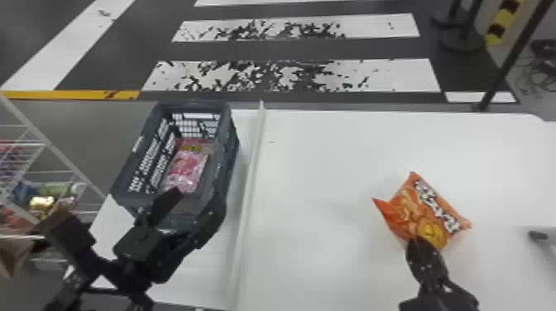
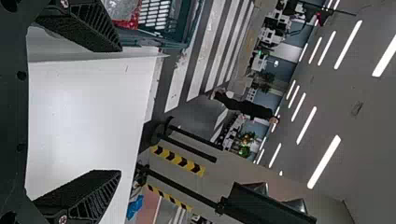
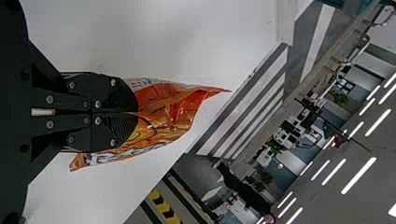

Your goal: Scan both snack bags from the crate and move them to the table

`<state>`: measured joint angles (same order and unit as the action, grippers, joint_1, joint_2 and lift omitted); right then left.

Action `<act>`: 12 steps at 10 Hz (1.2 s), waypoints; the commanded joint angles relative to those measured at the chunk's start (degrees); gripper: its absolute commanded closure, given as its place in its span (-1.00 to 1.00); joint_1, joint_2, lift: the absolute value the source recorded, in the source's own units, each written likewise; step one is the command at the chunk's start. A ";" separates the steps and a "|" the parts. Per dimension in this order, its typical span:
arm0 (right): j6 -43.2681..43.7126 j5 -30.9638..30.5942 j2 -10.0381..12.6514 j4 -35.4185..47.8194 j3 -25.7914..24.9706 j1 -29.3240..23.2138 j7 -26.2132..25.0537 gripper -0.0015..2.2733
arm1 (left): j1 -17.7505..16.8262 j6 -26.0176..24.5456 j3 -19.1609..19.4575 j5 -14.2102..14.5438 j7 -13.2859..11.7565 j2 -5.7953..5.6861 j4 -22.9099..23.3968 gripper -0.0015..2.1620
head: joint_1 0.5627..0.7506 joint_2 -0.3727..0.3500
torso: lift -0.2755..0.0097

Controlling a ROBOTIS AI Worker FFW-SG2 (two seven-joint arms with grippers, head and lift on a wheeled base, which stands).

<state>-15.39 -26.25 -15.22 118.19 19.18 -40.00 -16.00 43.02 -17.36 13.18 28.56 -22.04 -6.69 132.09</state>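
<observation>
An orange snack bag (image 1: 434, 211) is over the right part of the white table (image 1: 322, 165), and my right gripper (image 1: 418, 240) is shut on its near corner. In the right wrist view the right gripper (image 3: 137, 113) pinches the crumpled bag (image 3: 168, 114). The pink and red snack bag (image 1: 186, 167) lies inside the dark crate (image 1: 144, 144). At the crate's near end is my left gripper (image 1: 197, 202). In the left wrist view the left gripper (image 2: 121, 111) stands open, fingers wide apart with nothing between them; part of the crate (image 2: 180, 28) is beyond one finger.
A raised pale strip (image 1: 248, 173) runs along the table between the crate and the orange bag. Wire shelves (image 1: 45, 171) with goods stand at the far left. A small dark object (image 1: 538, 235) is at the right edge. Posts with round bases (image 1: 461, 41) stand on the floor behind.
</observation>
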 commanded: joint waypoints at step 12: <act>-10.24 73.62 15.27 5.38 -36.41 -3.42 20.66 0.96 | -0.48 0.00 -0.79 -0.61 -0.46 0.10 0.36 -0.94 | 0.41 -0.23 | 0.32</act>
<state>-25.34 47.40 0.00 123.78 -17.16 -43.30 4.72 42.54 -17.36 12.33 27.88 -22.50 -6.59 132.62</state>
